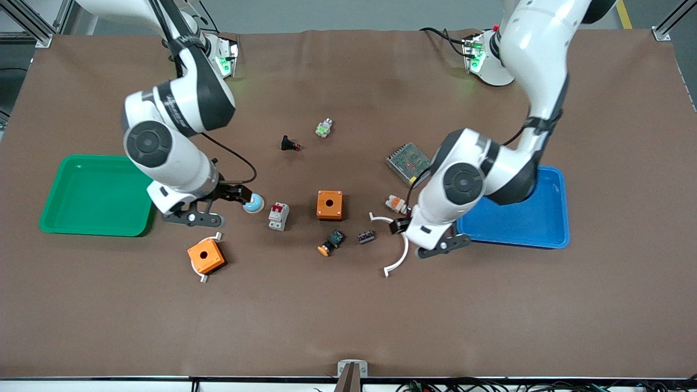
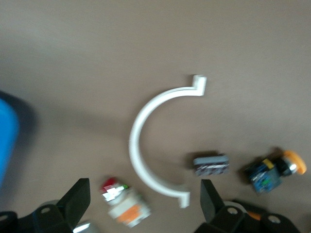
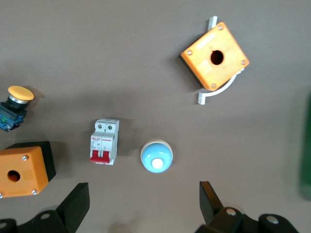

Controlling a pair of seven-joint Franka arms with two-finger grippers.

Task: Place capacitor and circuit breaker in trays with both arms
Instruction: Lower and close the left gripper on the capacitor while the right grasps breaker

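The circuit breaker (image 1: 278, 216), a white-grey block with red levers, lies on the mat near the middle; it also shows in the right wrist view (image 3: 104, 141). My right gripper (image 1: 235, 194) is open and empty, over the mat beside a blue dome button (image 1: 254, 204), next to the breaker. The capacitor (image 1: 366, 237), a tiny dark block, also shows in the left wrist view (image 2: 211, 164). My left gripper (image 1: 400, 224) is open and empty over a white-orange plug-like part (image 2: 124, 201), with a white curved strip (image 2: 146, 145) between it and the capacitor.
A green tray (image 1: 65, 218) stands at the right arm's end, a blue tray (image 1: 555, 228) at the left arm's end. Two orange boxes (image 1: 329, 204) (image 1: 206, 256), an orange-capped push button (image 1: 331, 242), a metal mesh box (image 1: 409, 161) and two small parts (image 1: 290, 145) (image 1: 324, 128) lie about.
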